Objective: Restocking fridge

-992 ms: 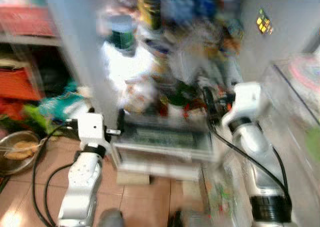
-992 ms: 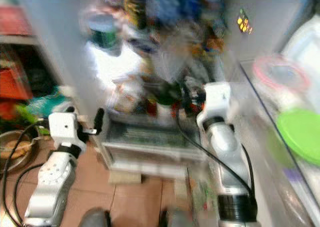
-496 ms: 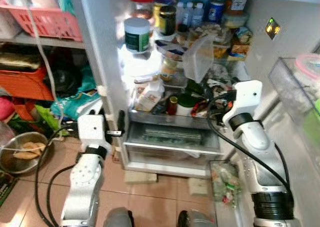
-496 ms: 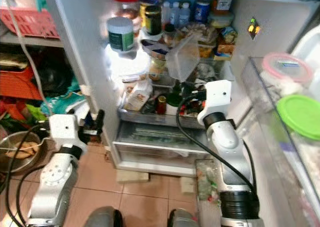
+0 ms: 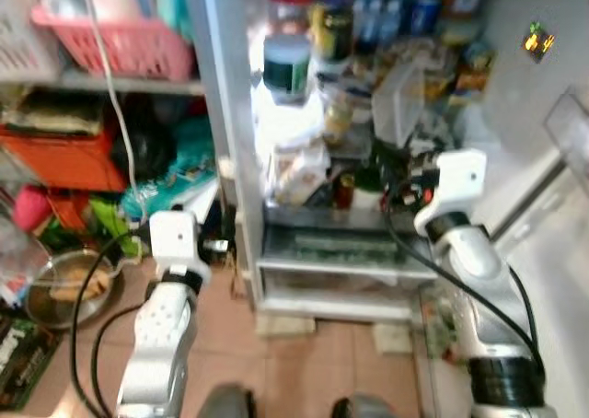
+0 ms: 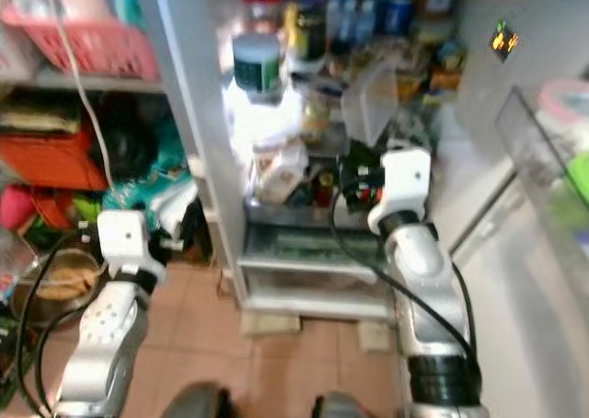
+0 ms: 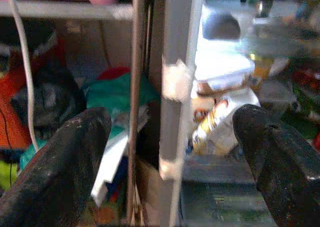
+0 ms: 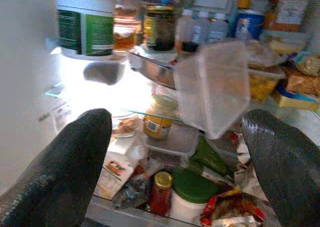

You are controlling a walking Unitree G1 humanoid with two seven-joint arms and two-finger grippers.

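Observation:
The fridge stands open, its lit shelves crammed with food. A green-labelled jar [image 5: 287, 65] with a pale lid sits high on the left, and a clear plastic tub [image 8: 212, 87] leans tilted in the middle. Below it are a yellow jar [image 8: 159, 121], a small red jar [image 8: 161, 192] with a gold lid and a green-lidded tub [image 8: 192, 187]. My right gripper [image 5: 398, 174] is open and holds nothing, just in front of the lowest shelf above the crisper drawer [image 5: 345, 252]. My left gripper [image 5: 224, 232] is open and holds nothing, by the fridge's left wall [image 7: 177, 87].
Left of the fridge is a rack with a pink basket [image 5: 115, 40], an orange crate [image 5: 64, 156] and bags. A metal bowl [image 5: 64, 289] sits on the tiled floor [image 5: 304, 354]. A white cable [image 5: 115, 87] hangs down. The open door's clear shelf [image 5: 561, 179] is at right.
The picture was blurred a second ago and has since shifted leftward with the camera. Both arms have moved left relative to the fridge, fingers still apart.

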